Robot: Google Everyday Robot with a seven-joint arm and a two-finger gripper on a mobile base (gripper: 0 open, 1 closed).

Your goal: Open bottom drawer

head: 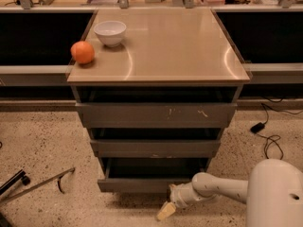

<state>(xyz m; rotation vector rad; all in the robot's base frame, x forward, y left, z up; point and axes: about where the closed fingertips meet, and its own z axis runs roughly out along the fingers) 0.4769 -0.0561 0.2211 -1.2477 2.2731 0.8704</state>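
Fingers (164,213): seen as one pale wedge, open and grasping nothing; they belong to the pale-tipped two-finger gripper (163,214), which hangs low over the speckled stone floor (42,141), just below and in front of the cabinet's lowest front, near it but not touching. Grey metal three-drawer cabinet with a smooth beige top (180,46): stands centre, between two dark recessed bays. White rounded robot body (277,195): lower right corner, its white jointed arm (218,187) reaching left toward the cabinet base. Widest grey drawer front with pale scratches (156,115): uppermost, not in question. Mid-sized grey drawer front (155,148): below it, likewise not in question. Bottom drawer, plain dark grey metal with a flat handle-less front (142,184): lowest and narrowest, standing forward of the carcass with a dark open well showing behind its front and a side wall visible at left. Small white ceramic bowl (110,32) and round orange fruit (83,52): left side of the top, near each other, apart. Status, by judgement: drawer partly out, so the pull counts as made; full extension cannot be confirmed, and little seems left beyond clearing the arm.
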